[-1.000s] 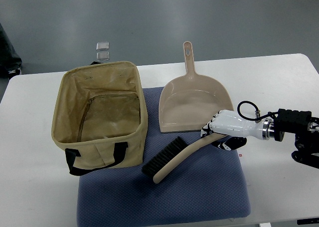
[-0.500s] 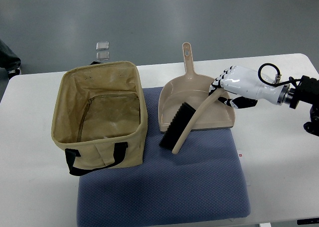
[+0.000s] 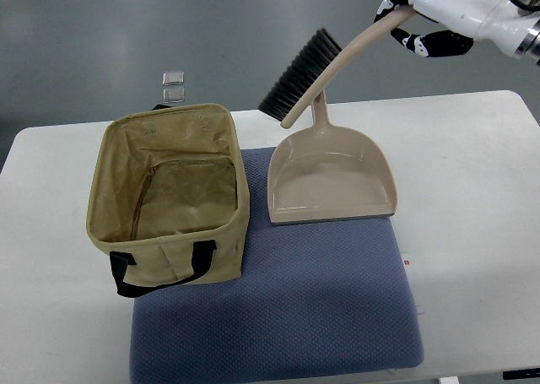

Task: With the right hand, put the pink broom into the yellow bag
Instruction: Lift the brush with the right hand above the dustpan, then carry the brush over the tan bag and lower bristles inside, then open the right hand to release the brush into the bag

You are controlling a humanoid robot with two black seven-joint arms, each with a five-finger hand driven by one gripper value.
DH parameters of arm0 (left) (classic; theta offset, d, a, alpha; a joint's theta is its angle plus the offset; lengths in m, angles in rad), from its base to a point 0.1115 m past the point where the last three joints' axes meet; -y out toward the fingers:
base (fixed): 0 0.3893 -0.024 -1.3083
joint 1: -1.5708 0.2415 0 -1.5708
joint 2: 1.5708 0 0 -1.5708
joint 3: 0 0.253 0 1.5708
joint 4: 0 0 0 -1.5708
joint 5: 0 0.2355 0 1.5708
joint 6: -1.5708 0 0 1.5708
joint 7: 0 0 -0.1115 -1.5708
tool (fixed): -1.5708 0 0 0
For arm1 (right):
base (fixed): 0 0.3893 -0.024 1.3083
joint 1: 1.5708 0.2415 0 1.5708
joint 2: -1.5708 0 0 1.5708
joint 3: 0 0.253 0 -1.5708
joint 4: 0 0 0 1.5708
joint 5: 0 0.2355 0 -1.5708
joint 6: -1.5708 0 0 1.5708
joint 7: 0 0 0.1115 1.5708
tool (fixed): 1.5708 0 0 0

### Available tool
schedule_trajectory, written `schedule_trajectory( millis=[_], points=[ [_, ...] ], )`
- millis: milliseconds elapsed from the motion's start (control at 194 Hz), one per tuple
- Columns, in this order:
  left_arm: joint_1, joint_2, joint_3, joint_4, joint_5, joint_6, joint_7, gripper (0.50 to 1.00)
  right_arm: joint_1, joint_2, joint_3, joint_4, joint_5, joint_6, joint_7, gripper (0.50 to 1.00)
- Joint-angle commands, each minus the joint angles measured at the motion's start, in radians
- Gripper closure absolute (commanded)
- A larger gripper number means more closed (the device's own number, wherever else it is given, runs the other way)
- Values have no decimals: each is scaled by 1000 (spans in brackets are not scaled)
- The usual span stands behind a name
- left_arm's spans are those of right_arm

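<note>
At the upper right of the frame the right hand has its fingers wrapped around the handle end of the pink broom, which slants down-left in the air, black bristles lowest, over the dustpan handle. The yellow bag stands open-topped at left of centre, partly on the blue mat, just beside the dustpan. White table lies bare at right.

White table, grey floor behind.
</note>
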Motion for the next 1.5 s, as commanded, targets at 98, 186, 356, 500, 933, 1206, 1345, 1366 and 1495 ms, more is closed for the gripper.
schedule_trajectory(
  millis=[98,186,356,500,933,1206,1345,1366,1495],
  points=[
    [-1,0,0,-1,0,0,0,500,122,77,0,-33,4,45,-3,1000],
    [0,0,0,-1,0,0,0,500,145,155,0,-41,1,65,-4,1000],
    [-1,0,0,-1,0,0,0,500,148,307,-3,-50,-15,66,-7,1000],
    [0,0,0,-1,0,0,0,500,139,434,-11,-70,-57,66,-9,1000],
    [0,0,0,1,0,0,0,500,61,553,-15,-171,-91,56,-6,779],
    [0,0,0,1,0,0,0,500,44,530,0,-214,-71,65,2,703],
    [-1,0,0,-1,0,0,0,500,41,493,26,-216,7,66,3,703],
    [0,0,0,1,0,0,0,500,38,485,34,-216,35,66,3,703],
    [0,0,0,1,0,0,0,500,-5,435,95,-216,237,128,3,703]
  ],
)
